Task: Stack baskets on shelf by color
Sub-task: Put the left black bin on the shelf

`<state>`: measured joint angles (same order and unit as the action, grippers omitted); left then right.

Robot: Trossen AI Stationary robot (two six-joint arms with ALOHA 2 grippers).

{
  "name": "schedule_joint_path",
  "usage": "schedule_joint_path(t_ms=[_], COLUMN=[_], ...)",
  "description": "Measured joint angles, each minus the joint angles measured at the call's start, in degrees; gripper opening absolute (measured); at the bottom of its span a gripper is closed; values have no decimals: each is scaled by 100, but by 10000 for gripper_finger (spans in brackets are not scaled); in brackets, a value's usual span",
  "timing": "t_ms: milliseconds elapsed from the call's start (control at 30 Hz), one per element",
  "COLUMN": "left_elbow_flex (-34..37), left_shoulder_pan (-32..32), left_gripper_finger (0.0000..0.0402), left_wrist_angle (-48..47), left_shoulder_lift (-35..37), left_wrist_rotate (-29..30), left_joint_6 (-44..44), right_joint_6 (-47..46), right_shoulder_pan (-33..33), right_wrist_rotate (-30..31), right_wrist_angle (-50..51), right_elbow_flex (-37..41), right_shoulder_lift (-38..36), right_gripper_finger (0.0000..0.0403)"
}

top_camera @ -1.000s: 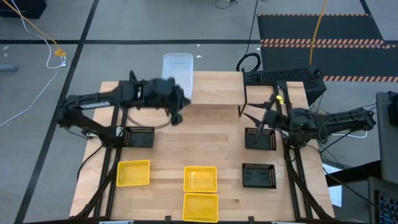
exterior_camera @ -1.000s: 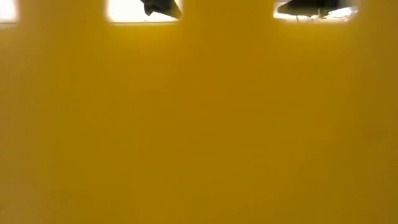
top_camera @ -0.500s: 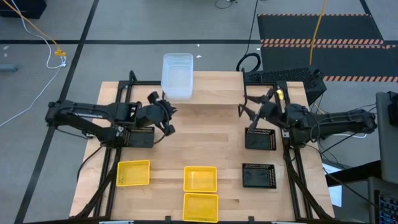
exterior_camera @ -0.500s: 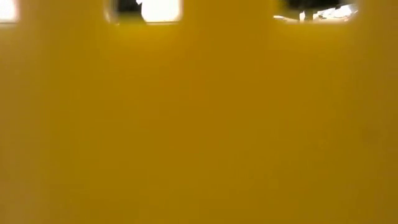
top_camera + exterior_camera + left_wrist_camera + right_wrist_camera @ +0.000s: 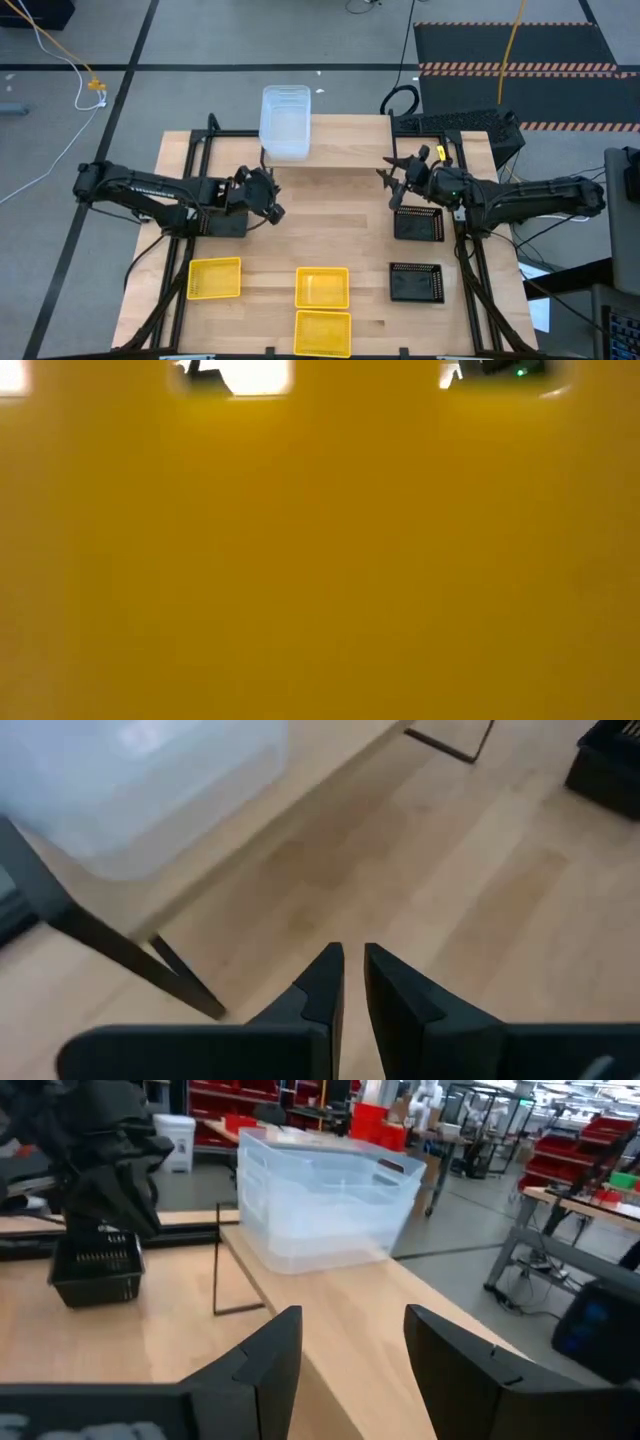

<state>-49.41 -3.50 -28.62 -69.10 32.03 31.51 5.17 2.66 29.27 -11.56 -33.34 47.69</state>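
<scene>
Grey workshop floor surrounds my light wooden tabletop, and red bins line the hall behind it in the right wrist view. My left gripper, fingers nearly pressed together and holding nothing, has pulled back from the upper centre to left of middle in the high view, away from the clear translucent plastic basket it was over a second ago. That basket stands alone on the low wood-plank shelf, near the shelf's left end, so I judge the clear one placed and the left arm free. My right gripper, fingers partly open and empty, has risen from the black perforated basket at right of centre to hover by the shelf's right end. A second black basket sits below it, a third under my left arm. Three yellow perforated baskets wait along the bottom; one blocks the low view almost entirely.
</scene>
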Motion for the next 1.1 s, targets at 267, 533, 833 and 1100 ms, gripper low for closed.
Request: schedule_joint_path(t_ms=[267, 533, 833, 1100], left_elbow_flex=[-85, -45, 669, 691], left_shoulder_pan=[-808, -1082, -1201, -1329], left_gripper_finger=[46, 46, 47, 47], left_wrist_angle=[-376, -2125, -1769, -1777], left_shoulder_lift=[4, 4, -140, -151], left_wrist_rotate=[-2, 31, -384, -368], left_joint_6=[1019, 3303, 4476, 4901], right_joint_6=[-766, -1843, -1911, -1340], right_shoulder_pan=[76, -331, -502, -292], right_wrist_rotate=[-1300, -1603, -1595, -1586], right_wrist_angle=[-409, -1334, -2528, -2548], right_elbow_flex=[0, 677, 1263, 1263], right_shoulder_lift=[582, 1287, 1326, 1328], right_gripper_finger=[171, 171, 171, 171])
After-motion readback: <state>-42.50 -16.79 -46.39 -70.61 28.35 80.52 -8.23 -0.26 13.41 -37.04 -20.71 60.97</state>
